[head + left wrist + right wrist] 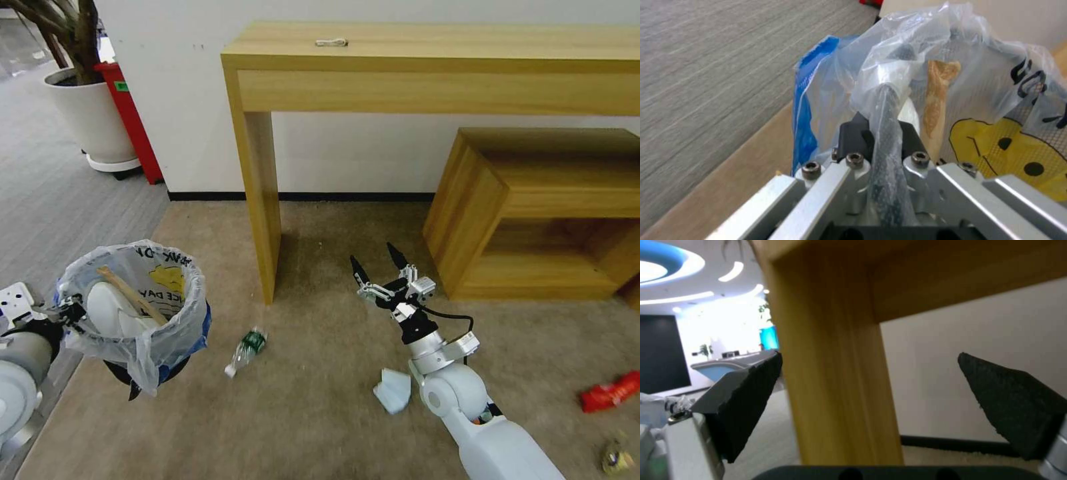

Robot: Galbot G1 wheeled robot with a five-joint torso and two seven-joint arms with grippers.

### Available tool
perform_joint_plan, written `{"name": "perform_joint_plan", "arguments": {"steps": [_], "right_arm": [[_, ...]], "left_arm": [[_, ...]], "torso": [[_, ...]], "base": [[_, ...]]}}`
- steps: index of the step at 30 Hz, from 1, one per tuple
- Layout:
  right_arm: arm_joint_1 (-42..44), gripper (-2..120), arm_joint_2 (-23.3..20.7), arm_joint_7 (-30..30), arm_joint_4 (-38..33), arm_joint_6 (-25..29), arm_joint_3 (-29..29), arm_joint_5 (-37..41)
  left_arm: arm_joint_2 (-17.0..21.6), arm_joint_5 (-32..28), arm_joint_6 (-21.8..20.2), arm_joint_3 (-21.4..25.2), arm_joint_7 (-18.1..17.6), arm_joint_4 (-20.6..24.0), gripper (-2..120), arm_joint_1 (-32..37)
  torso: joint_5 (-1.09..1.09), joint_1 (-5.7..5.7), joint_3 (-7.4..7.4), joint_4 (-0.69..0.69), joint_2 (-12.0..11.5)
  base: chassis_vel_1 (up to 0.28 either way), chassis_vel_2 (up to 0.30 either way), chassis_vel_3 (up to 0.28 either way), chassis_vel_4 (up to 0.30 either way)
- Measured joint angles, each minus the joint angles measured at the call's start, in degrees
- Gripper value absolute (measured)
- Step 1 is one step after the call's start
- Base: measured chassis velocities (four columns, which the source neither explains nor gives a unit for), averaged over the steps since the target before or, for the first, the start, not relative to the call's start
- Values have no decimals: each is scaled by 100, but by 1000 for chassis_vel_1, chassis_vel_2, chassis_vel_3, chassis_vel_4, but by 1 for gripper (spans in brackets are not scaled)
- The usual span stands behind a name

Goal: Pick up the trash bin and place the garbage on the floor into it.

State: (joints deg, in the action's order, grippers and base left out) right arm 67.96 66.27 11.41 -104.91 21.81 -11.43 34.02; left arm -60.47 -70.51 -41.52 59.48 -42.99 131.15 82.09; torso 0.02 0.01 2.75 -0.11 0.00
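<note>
Left tool clamps the trash bin rim; right tool hangs wide open, empty, in front of the desk.

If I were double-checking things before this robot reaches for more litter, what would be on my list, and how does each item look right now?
1. Left gripper clamped on the trash bin rim: ok.
2. Bin held upright, mouth open: ok.
3. Right gripper open and holding nothing: ok.
4. Plastic bottle lying free on the floor: ok.
5. Floor cleared: not ok; bottle, pale blue mask and red wrapper remain.
6. Room left in the bin: cannot tell.
</note>
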Motion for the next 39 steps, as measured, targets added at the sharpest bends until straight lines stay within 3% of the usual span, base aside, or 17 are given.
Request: {"name": "perform_joint_plan", "arguments": {"steps": [8,10,12,14,16,19,22,28,32,39], "right_arm": [[88,100,-25,-529,-124,-469,260,-13],[16,100,-29,-1174,-130,-979,462,-74],[6,100,-25,-1223,-123,-1012,476,-82],[-104,100,34,-1788,-14,-1432,644,-182],[-130,100,55,-1927,15,-1569,689,-211],[-274,100,237,-2980,120,-2670,1081,-27],[-320,100,346,-3345,144,-3063,1281,232],[-402,100,502,-3639,151,-3571,1542,744],[-647,100,780,-4098,283,-4396,1926,1522],[-885,100,1092,-4317,694,-4675,2310,1957]], "left_arm": [[-2,-2,0,0,14,0,2,7],[-9,7,0,-20,13,-11,2,2],[-11,9,-1,-25,13,-14,2,1],[-18,26,0,-53,14,-32,2,-17],[-20,31,0,-58,14,-38,2,-21],[-25,57,0,-67,14,-69,2,-33],[-26,61,0,-48,13,-72,2,-21],[-24,78,2,-25,12,-74,2,5],[-49,123,6,-14,9,-57,2,18],[-65,138,8,69,6,-49,2,32]], "torso": [[-3,0,-1,0,0],[-2,0,-3,1,0],[-3,-1,-3,1,1],[-2,-1,-4,0,1],[-2,-1,-3,0,1],[-3,0,-1,0,1],[-3,-1,-2,0,1],[-3,0,-1,0,1],[-3,0,-1,0,1],[-3,0,-1,0,0]], "base": [[-105,113,116,-91],[67,-62,-59,60],[74,-74,-61,57],[18,-30,-30,13],[0,0,0,0],[0,0,0,0],[0,0,0,0],[0,0,0,0],[0,0,0,0],[0,0,0,0]]}}
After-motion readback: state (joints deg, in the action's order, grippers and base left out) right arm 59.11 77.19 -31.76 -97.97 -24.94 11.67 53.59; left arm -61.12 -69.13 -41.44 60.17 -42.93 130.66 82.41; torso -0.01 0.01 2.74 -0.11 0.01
